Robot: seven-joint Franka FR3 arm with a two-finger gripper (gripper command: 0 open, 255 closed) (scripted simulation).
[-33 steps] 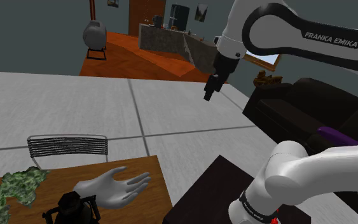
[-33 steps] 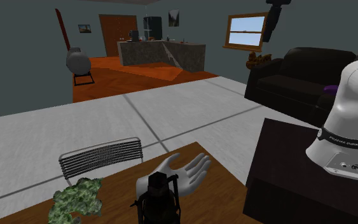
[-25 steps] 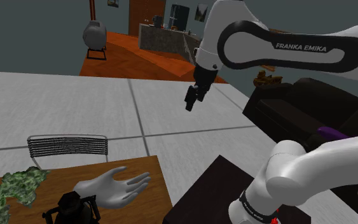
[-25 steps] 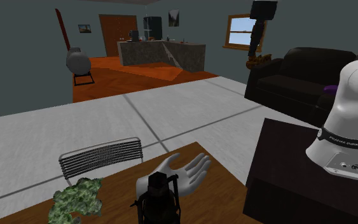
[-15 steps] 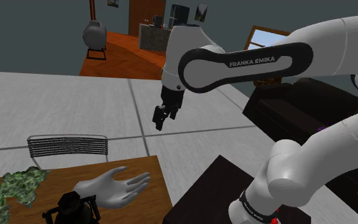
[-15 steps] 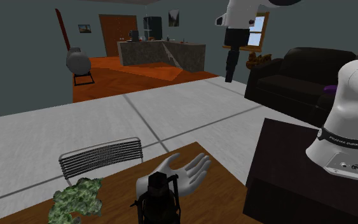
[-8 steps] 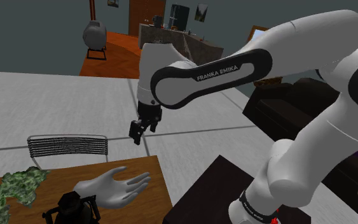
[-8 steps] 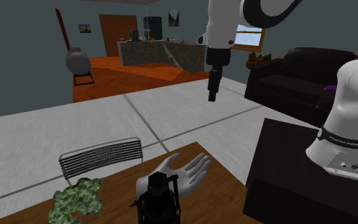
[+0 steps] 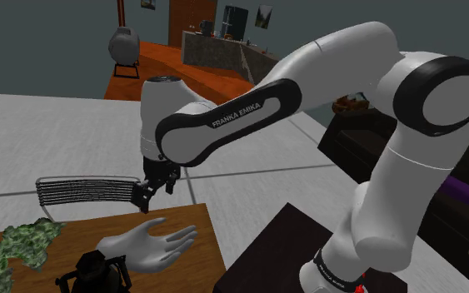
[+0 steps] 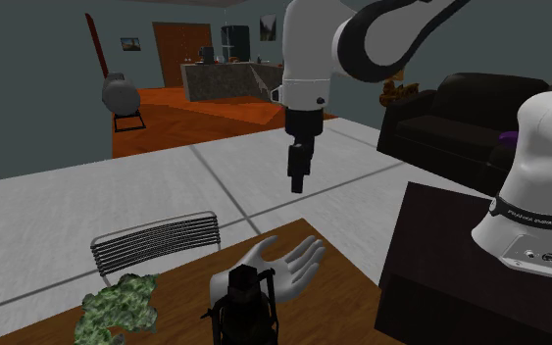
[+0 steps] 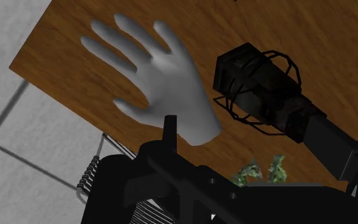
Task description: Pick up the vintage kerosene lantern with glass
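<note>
The lantern (image 9: 91, 275) is black with a wire cage and stands on the wooden table (image 9: 201, 250) at the shoulder view's lower left. In the second exterior view the lantern (image 10: 245, 306) stands just in front of a grey model hand (image 10: 281, 265). My gripper (image 9: 148, 195) hangs open in the air, above the table's far edge and the grey hand (image 9: 147, 244). It is well above and apart from the lantern, as the gripper (image 10: 298, 182) also shows from the second exterior view. From the wrist, the lantern (image 11: 264, 89) lies beside the grey hand (image 11: 161, 83), below the fingers (image 11: 169, 130).
A wire chair back (image 9: 87, 191) stands at the table's far edge, just beside the gripper. A green leafy clump (image 9: 14, 250) lies on the table to the left of the lantern. The dark stand (image 9: 278, 250) and a dark sofa (image 9: 407, 133) fill the shoulder view's right.
The arm has swung down and toward the shoulder view's left, bringing the gripper from high over the floor to just above the table's far edge. Lantern and hand have not moved.
</note>
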